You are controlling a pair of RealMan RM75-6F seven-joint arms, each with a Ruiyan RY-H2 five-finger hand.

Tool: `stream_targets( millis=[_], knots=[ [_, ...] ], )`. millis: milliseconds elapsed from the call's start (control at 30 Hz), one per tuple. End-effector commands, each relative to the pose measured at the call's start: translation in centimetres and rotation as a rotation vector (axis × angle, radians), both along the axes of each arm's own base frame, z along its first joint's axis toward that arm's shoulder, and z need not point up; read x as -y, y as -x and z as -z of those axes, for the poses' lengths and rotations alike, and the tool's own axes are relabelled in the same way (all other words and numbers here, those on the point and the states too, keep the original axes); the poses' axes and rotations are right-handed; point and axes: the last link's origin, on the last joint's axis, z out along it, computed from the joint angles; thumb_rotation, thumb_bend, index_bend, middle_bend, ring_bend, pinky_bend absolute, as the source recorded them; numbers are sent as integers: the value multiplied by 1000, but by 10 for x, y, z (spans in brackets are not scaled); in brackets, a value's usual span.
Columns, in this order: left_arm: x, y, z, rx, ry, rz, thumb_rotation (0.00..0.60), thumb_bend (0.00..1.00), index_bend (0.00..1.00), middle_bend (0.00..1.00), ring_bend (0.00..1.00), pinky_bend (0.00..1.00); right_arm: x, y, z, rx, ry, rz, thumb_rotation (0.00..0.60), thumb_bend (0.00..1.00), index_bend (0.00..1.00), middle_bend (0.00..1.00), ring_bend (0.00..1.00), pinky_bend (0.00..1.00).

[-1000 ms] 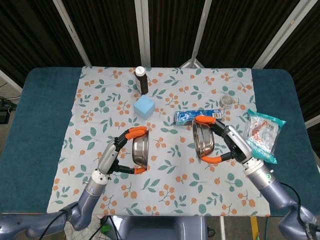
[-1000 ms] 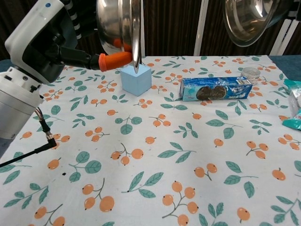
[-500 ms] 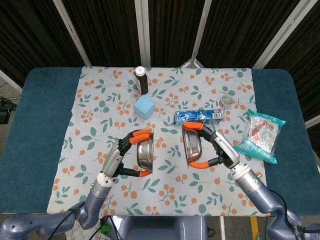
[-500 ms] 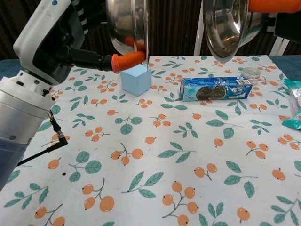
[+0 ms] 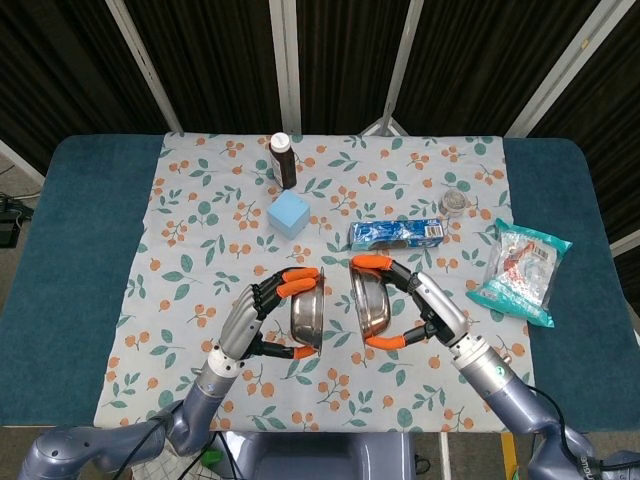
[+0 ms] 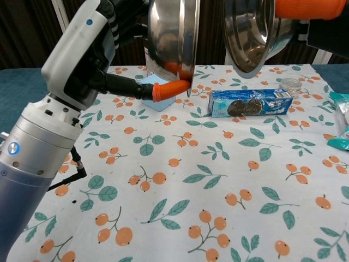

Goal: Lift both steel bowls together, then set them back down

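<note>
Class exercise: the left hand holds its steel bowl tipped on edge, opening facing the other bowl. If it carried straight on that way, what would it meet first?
Probably the right bowl in the right hand; a narrow gap separates it from the left bowl in the left hand.

- Below your raised left bowl point(image 5: 306, 318) and right bowl point(image 5: 367, 310), the cloth point(image 6: 218, 207) lies bare toward the near edge.
- Farther back stand the blue cube point(image 5: 290, 214) and the biscuit pack point(image 5: 396, 233), with the dark bottle point(image 5: 284, 160) behind them.
- On your right, the snack bag point(image 5: 522, 270) and small jar point(image 5: 458, 203) crowd the table point(image 5: 70, 250).
</note>
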Motion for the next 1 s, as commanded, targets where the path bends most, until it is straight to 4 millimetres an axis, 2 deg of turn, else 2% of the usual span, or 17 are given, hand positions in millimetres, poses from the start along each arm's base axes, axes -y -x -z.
stream_targets(
  millis=[33, 400, 667, 1000],
  knots=[
    [0, -2, 0, 9, -1, 5, 600, 0, 281, 216, 178, 358, -1, -2, 1, -6, -2, -8, 600, 78, 478, 353, 435, 289],
    [3, -11, -2, 15, -41, 35, 600, 0, 288, 219, 178, 358, -4, -8, 9, -15, -19, -28, 600, 78, 478, 353, 435, 289],
    [7, -18, 7, -9, -46, 54, 600, 0, 288, 218, 176, 358, -10, -14, 12, -20, -38, -48, 600, 78, 479, 353, 435, 290],
    [10, -21, 7, -1, -64, 69, 600, 0, 288, 218, 176, 358, -9, -12, 4, -12, -22, -38, 600, 78, 478, 353, 435, 290]
  ],
)
